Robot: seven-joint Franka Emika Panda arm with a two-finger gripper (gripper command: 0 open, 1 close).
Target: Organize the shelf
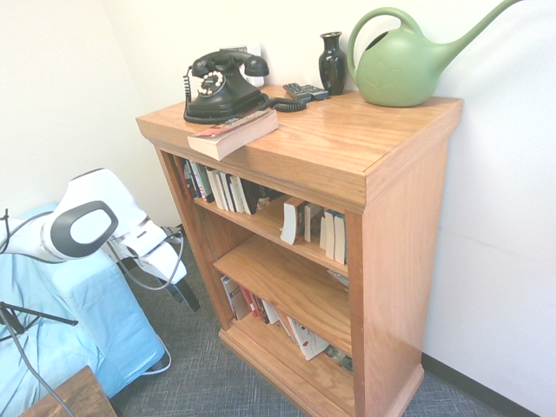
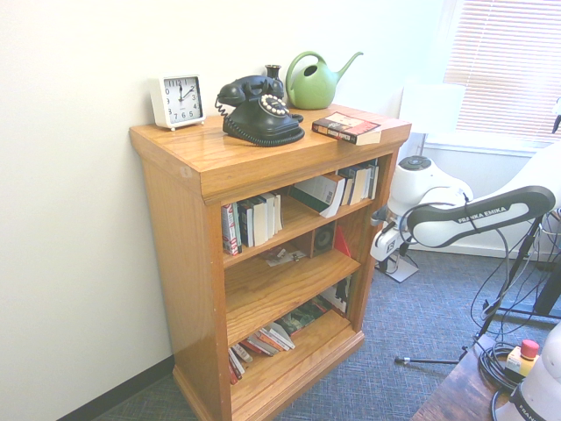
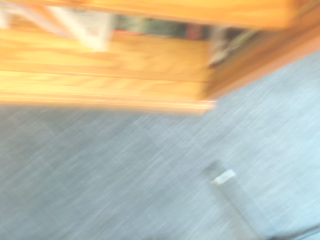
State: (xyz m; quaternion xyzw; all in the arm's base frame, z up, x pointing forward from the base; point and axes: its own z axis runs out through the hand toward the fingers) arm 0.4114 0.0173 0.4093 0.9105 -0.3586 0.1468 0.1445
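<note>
You have the shelf point(image 1: 395, 261) standing against the wall, with its open tiers facing your arm. Your claw point(image 1: 187, 295) hangs in the air beside the shelf, apart from it, near its lower tiers. It is empty and spread wide, ready to take something in.

On the top board of the shelf, the book point(image 2: 348, 128) lies flat at the front edge and overhangs it slightly, just beside the black telephone point(image 2: 263, 116). In the shelf's top tier, the white book point(image 2: 318, 194) leans over; in its bottom tier, the slanted books point(image 2: 267, 340) slump sideways.

The step in hand looks like the approach, with the tidying probably still at its start. Pick one book before you close in, and slow down near the shelf, since the wrist view is smeared. Square up to the opening so that the claw clears the shelf's side and tier edges. If you go for the book on top, grip its overhanging end and keep off the telephone's cord. For a leaning one, take it squarely, or its neighbours may slide.
</note>
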